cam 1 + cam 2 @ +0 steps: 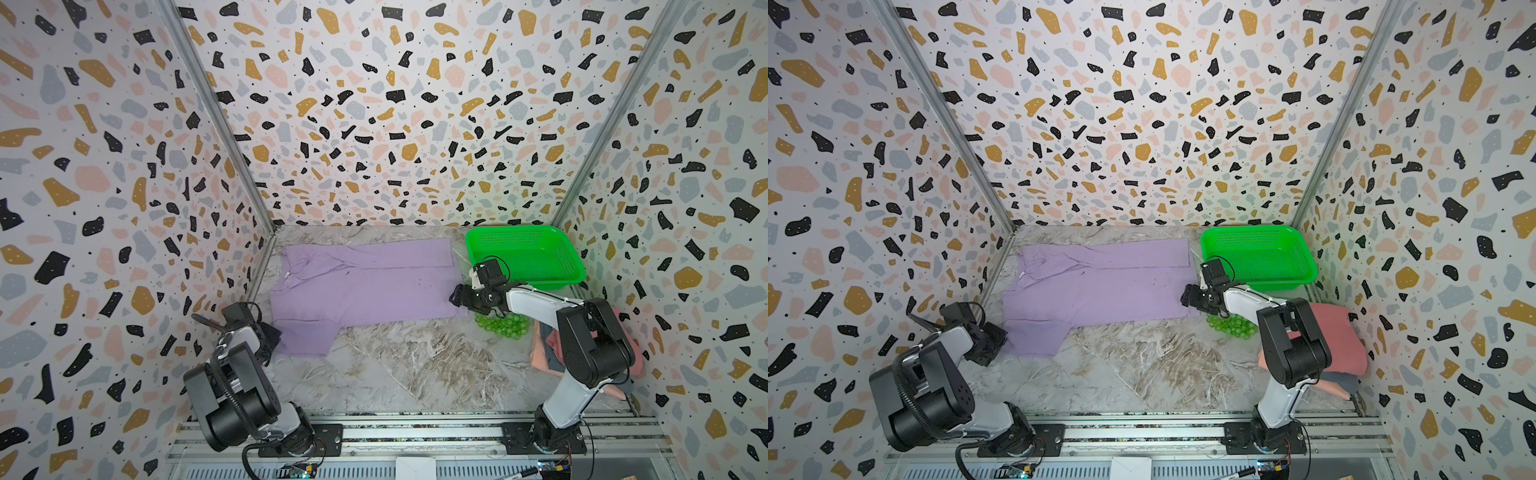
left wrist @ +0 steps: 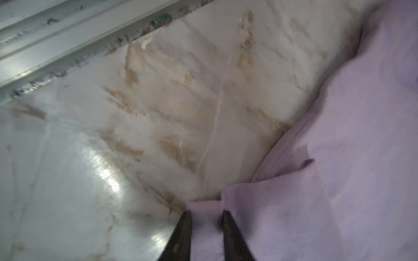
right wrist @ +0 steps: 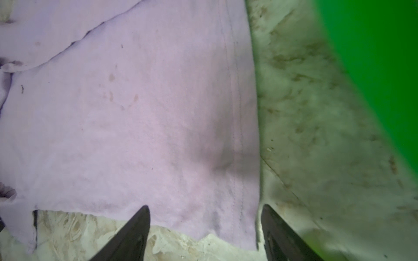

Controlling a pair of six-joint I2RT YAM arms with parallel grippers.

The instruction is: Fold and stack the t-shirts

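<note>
In both top views a large lavender t-shirt (image 1: 365, 286) (image 1: 1100, 286) lies with its far side folded over at the back of the marble table, collar to the left. My left gripper (image 1: 272, 338) (image 2: 205, 212) is at the near sleeve, its fingers closed narrowly on a corner of the lavender cloth (image 2: 362, 135). My right gripper (image 1: 455, 296) (image 3: 204, 206) stands open, straddling the shirt's near right hem corner (image 3: 135, 113). A stack of folded t-shirts, pink (image 1: 1337, 332) over grey-blue (image 1: 1341, 380), sits at the right edge, half hidden behind the right arm.
A green mesh basket (image 1: 557, 284) (image 1: 1287, 284) (image 3: 373, 56) stands at the back right, just beyond the right gripper. A cluster of small green balls (image 1: 503, 326) (image 1: 1233, 326) lies under the right forearm. Patterned walls close in three sides.
</note>
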